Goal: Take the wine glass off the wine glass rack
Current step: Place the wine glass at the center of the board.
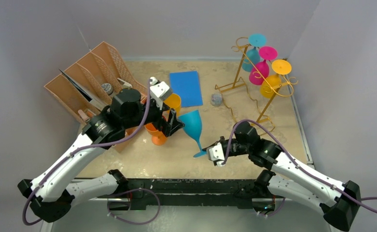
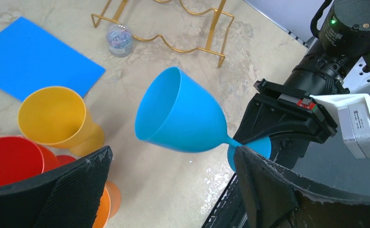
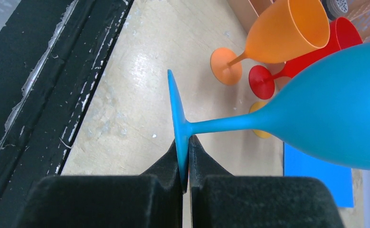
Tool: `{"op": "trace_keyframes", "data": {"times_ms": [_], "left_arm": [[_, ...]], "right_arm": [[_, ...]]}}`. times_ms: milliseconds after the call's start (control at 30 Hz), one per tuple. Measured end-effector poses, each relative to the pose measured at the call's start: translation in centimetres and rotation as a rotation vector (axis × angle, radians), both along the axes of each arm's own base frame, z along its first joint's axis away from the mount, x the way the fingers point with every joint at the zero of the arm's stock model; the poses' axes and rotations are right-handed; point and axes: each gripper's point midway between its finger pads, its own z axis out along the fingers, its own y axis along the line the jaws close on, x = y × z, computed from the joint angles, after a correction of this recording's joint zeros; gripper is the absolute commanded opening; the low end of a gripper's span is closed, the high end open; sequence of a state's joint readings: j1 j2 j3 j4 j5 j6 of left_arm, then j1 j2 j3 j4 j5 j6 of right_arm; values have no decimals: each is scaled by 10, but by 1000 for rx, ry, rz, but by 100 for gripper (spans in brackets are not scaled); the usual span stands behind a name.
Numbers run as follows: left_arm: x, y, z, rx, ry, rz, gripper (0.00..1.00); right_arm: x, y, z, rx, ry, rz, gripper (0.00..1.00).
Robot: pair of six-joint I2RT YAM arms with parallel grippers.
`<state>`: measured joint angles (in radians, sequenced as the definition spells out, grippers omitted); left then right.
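The right gripper is pinched tight on the rim of the blue glass's foot, holding it tilted over the middle of the table, well away from the rack, where three glasses hang upside down. The left gripper is spread wide and empty, its fingers just beside the glass's bowl without touching it.

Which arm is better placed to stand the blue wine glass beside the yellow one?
Probably the left. The left gripper is open, facing the blue wine glass, near the yellow glass. The right gripper merely pinches its foot.
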<state>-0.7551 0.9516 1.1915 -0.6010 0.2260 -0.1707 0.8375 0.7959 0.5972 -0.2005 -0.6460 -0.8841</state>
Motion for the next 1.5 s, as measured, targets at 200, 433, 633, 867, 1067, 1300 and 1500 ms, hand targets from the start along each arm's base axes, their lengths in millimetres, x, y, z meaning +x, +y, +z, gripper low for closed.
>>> {"op": "trace_keyframes", "data": {"times_ms": [200,433,633,867,1067,1300,1500], "left_arm": [[0,-27,-7,13,72,-143,83],[-16,-46,-10,-15,144,-311,62],[-24,-48,1,-57,154,-397,47],[-40,-50,8,-76,191,-527,41],[-42,-53,-7,-56,265,-561,23],[-44,-52,-9,-55,283,-564,0],[-54,-47,1,-75,288,-571,0]], "right_arm": [[-4,1,-2,10,-14,36,0],[-7,2,1,27,-29,59,0],[-9,3,3,34,-54,81,0],[-8,6,14,71,-114,96,0],[-10,3,10,52,-126,107,0],[-9,2,7,34,-149,119,0],[-4,4,12,47,-192,119,8]]}}
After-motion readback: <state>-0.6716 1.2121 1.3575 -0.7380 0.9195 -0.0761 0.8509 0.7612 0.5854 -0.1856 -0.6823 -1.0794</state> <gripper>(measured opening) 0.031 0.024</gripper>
